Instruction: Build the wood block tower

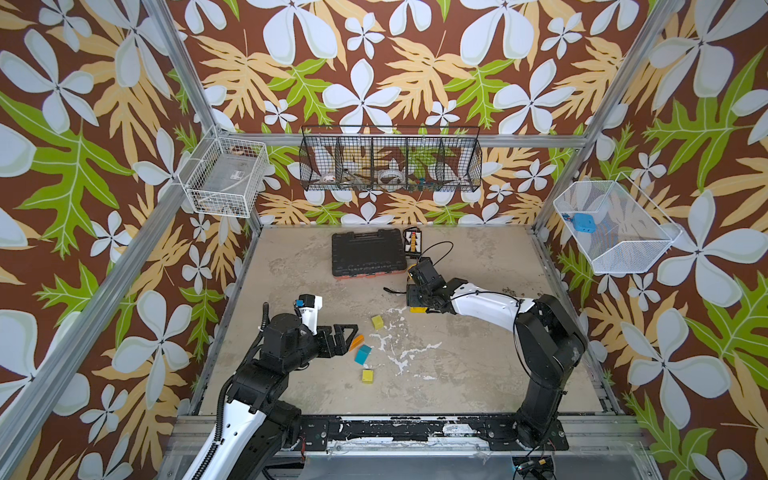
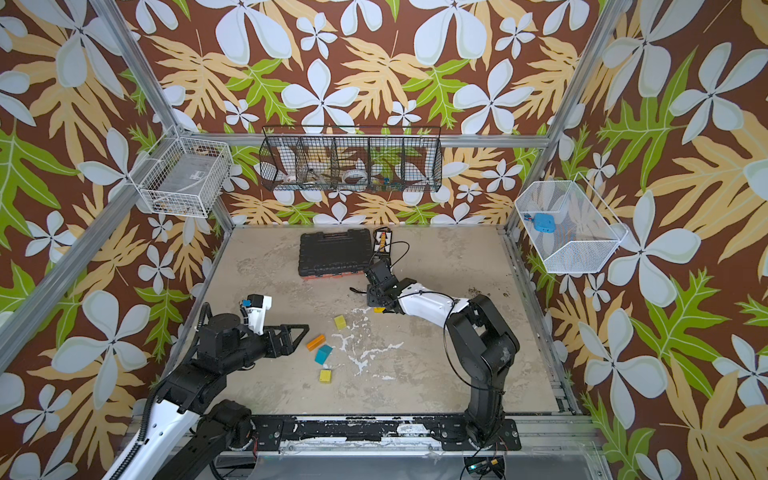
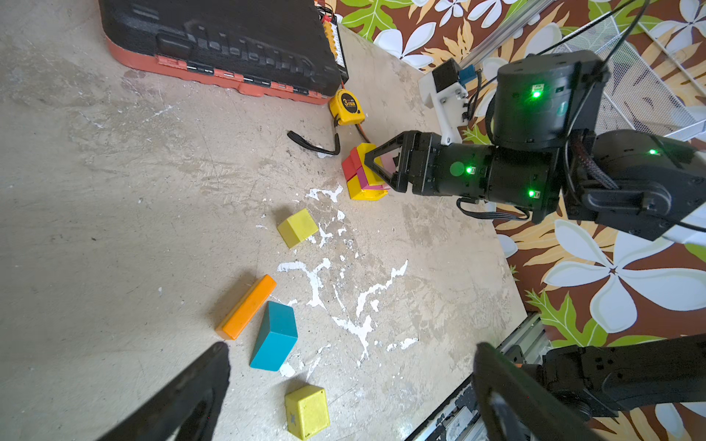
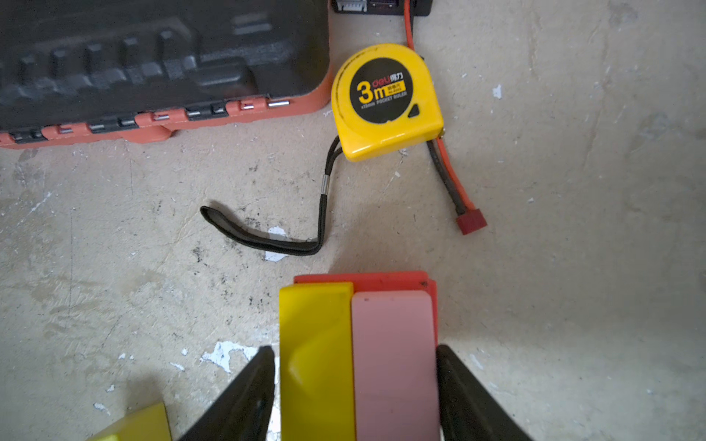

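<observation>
- The tool case (image 1: 368, 251), black with an orange rim, lay flat at the back of the table; everything below is placed from it
- The right gripper (image 4: 355, 349) stood over the spot just off the case's front right corner, and its jaws pressed on the two outer sides of the tower's top layer (image 3: 376, 156), pinching the yellow bar (image 4: 317, 343) and pink bar (image 4: 393, 343) together
- The step in hand looked like seating that pair: the squeeze wanted to be light and even, with the bars kept flush over the red layer (image 4: 363, 278); the jaws should then open straight outward before any lift, so neither bar dragged off
- The left gripper (image 3: 351, 345) hung well out from the case's front edge with its jaws spread wide and nothing between them; it was best kept clear of the stack
- The tower (image 3: 363, 175) rose near the case's front right corner: a yellow base, then magenta, then red, with the yellow and pink bars side by side on top, edges fairly square
- Farther out from the case's front edge lay the loose pieces: a teal block (image 3: 275, 336) touching an orange bar (image 3: 246, 307), one yellow cube (image 3: 298, 228) nearer the case, and a second yellow cube (image 3: 307, 410) farthest out
- A tape measure (image 4: 384, 99) sat against the case's corner, close to the tower but apart from it
</observation>
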### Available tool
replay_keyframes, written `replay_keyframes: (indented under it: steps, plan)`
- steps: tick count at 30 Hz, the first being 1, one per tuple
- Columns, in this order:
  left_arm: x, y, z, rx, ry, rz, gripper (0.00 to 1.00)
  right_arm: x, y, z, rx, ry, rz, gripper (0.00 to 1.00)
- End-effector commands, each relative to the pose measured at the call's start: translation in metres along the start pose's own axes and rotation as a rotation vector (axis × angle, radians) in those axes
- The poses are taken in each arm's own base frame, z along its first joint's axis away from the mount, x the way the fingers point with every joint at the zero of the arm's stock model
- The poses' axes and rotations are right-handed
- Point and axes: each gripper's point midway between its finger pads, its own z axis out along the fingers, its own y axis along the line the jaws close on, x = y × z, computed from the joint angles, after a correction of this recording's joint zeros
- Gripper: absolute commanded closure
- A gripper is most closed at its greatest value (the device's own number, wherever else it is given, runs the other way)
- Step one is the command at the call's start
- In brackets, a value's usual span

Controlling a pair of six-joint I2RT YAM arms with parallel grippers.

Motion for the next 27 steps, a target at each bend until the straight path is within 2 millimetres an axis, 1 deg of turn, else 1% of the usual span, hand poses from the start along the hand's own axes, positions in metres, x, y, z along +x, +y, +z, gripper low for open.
replay_keyframes:
  steps: [1, 7, 11, 15, 19, 21, 24, 27]
  plan:
    - [-0.004, -0.005, 0.0, 0.021, -0.017, 0.015, 0.0, -0.002, -0.003, 0.002, 0.025, -0.007, 0.008, 0.34]
    - [-0.004, -0.005, 0.0, 0.021, -0.017, 0.015, 0.0, -0.003, -0.005, 0.002, 0.035, -0.009, 0.008, 0.32]
    - [-0.004, -0.005, 0.0, 0.022, -0.016, 0.016, 0.0, -0.007, -0.003, -0.002, 0.028, -0.019, 0.006, 0.31]
    - [-0.004, -0.004, 0.0, 0.021, -0.017, 0.016, 0.0, -0.018, -0.003, -0.018, 0.025, -0.052, -0.009, 0.26]
    - [-0.004, -0.004, 0.0, 0.02, -0.018, 0.015, 0.0, -0.03, -0.001, -0.048, 0.034, -0.119, -0.023, 0.2]
    - [-0.004, -0.005, 0.0, 0.02, -0.017, 0.016, 0.0, -0.032, 0.005, -0.064, 0.02, -0.153, -0.035, 0.18]
    - [-0.005, -0.005, 0.0, 0.02, -0.018, 0.015, 0.0, -0.029, 0.024, -0.087, -0.028, -0.197, -0.065, 0.16]
    - [-0.005, -0.005, 0.0, 0.021, -0.019, 0.015, 0.0, -0.016, 0.056, -0.1, -0.125, -0.209, -0.106, 0.16]
